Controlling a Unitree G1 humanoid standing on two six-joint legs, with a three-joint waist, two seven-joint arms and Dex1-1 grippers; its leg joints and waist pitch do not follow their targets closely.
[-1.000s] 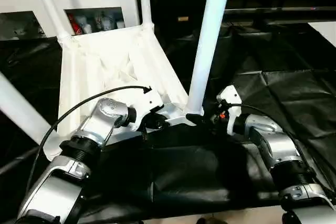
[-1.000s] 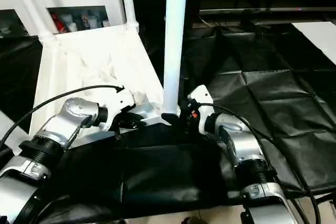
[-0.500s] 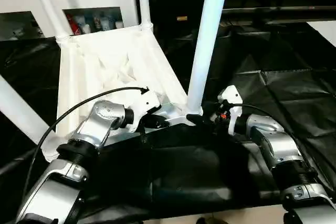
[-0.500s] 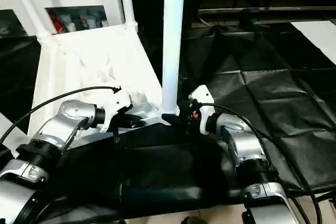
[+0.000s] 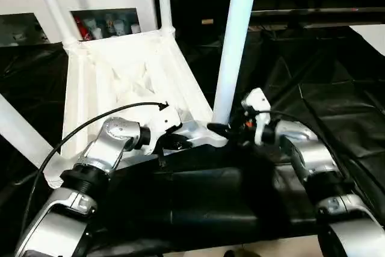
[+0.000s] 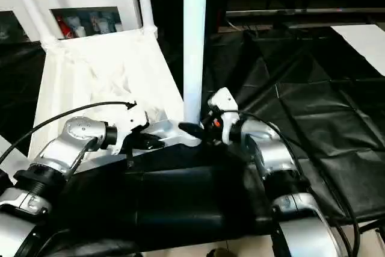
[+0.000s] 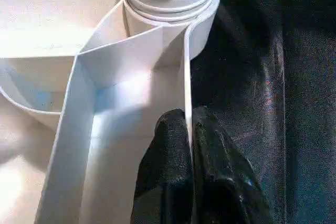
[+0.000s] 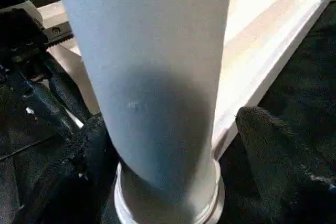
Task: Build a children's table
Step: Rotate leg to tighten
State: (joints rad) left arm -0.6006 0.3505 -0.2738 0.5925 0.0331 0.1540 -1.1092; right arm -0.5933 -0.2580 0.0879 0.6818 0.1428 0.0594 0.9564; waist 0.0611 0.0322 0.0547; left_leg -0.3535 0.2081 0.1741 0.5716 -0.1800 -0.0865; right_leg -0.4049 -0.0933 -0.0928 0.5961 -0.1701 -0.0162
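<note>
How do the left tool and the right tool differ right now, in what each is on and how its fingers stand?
The left tool is shut on the table top's thin edge rib; the right tool stands open, its fingers either side of the near leg at its base. The left grips a flat wall, the right straddles a round tube. Both work at the same corner socket.

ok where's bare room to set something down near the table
Free: the black sheet right of the near leg, and the dark stretch between the forearms. Crowded: the near corner socket, where the left gripper pinches the tabletop's rim and the right gripper brackets the leg.
</note>
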